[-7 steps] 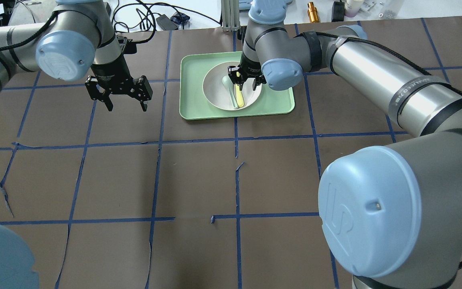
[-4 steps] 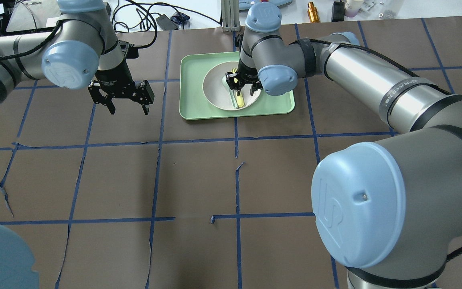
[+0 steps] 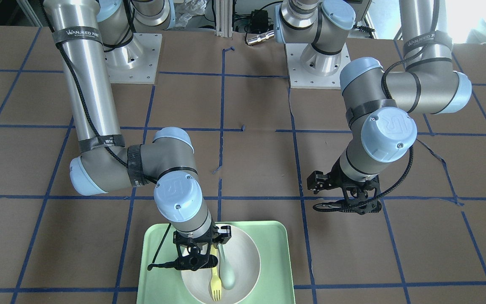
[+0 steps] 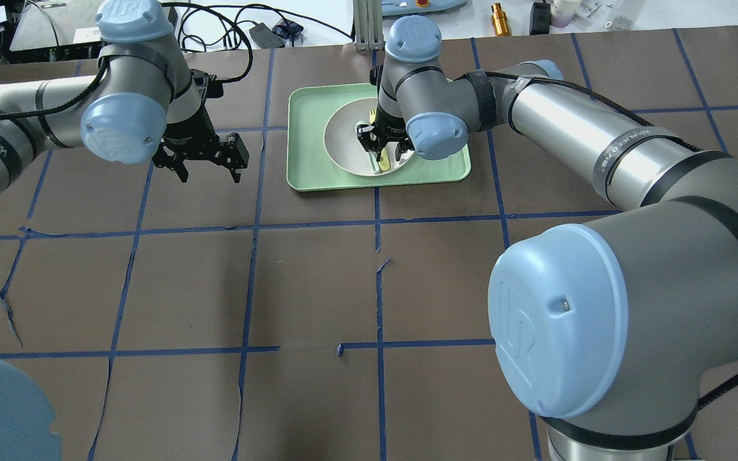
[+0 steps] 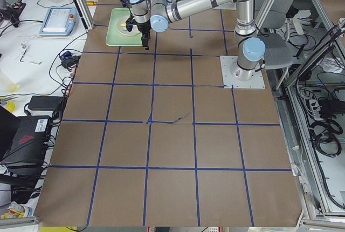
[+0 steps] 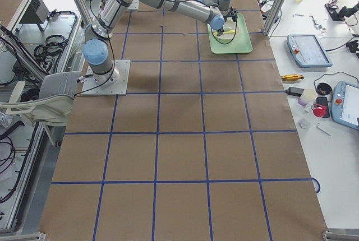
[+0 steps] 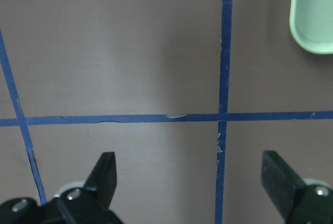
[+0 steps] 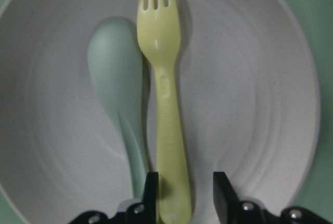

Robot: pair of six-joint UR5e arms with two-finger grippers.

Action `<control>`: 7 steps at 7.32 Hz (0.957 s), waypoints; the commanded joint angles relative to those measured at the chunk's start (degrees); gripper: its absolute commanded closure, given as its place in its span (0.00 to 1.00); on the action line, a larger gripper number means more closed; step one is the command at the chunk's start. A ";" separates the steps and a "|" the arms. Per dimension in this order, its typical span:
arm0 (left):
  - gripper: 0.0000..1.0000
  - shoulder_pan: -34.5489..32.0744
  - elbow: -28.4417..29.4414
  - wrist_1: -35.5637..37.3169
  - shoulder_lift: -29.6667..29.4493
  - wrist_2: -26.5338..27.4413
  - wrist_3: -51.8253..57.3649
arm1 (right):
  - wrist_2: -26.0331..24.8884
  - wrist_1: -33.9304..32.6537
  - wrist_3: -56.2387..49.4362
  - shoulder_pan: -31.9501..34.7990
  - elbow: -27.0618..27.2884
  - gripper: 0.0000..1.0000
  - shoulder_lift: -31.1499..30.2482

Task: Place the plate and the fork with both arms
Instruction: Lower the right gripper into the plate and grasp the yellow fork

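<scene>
The off-white plate [image 4: 340,137] sits in the light-green tray [image 4: 305,128] at the far middle of the table. The pale-yellow fork [image 8: 166,104] lies in the plate [image 8: 250,78], tines away from the wrist camera, next to a grey-green spoon [image 8: 112,62]. My right gripper [image 8: 184,193] is low in the plate and open, its fingers straddling the fork's handle end; the left finger is at the handle, and a gap shows at the right one. From the front the fork [image 3: 215,285] pokes out under this gripper [image 3: 209,257]. My left gripper [image 4: 209,178] is open and empty over bare table, left of the tray.
The tray's corner [image 7: 312,15] shows at the upper right of the left wrist view, above blue tape lines on the brown table. Cables and small items lie beyond the table's far edge [image 4: 247,32]. The spoon [image 3: 227,278] lies close beside the fork.
My right gripper has come down into the plate until its fingers straddle the fork handle. My left gripper has sunk lower and shifted slightly toward the tray, still open.
</scene>
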 commanded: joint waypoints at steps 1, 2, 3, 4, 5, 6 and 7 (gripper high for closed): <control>0.00 0.01 0.05 0.08 0.02 0.11 0.01 | -0.01 -0.36 -0.04 0.11 0.00 0.54 0.39; 0.00 0.09 0.05 0.17 0.02 0.11 0.01 | -0.01 -0.36 -0.04 0.28 0.00 0.54 0.57; 0.00 0.27 0.05 0.08 0.02 0.11 0.01 | 0.07 -0.36 -0.04 0.37 0.00 0.53 0.66; 0.00 0.79 -0.04 0.08 0.02 0.02 0.01 | 0.08 -0.36 -0.04 0.37 0.00 0.53 0.75; 0.00 0.89 0.05 0.08 0.02 0.02 0.01 | 0.08 -0.36 -0.30 0.37 0.00 0.52 0.75; 0.00 0.97 0.13 0.08 0.10 0.11 0.53 | -0.01 -0.36 -0.39 0.37 0.00 0.53 0.66; 0.00 0.97 0.13 0.08 0.10 0.11 0.88 | -0.01 -0.36 -0.48 0.37 0.00 0.68 0.66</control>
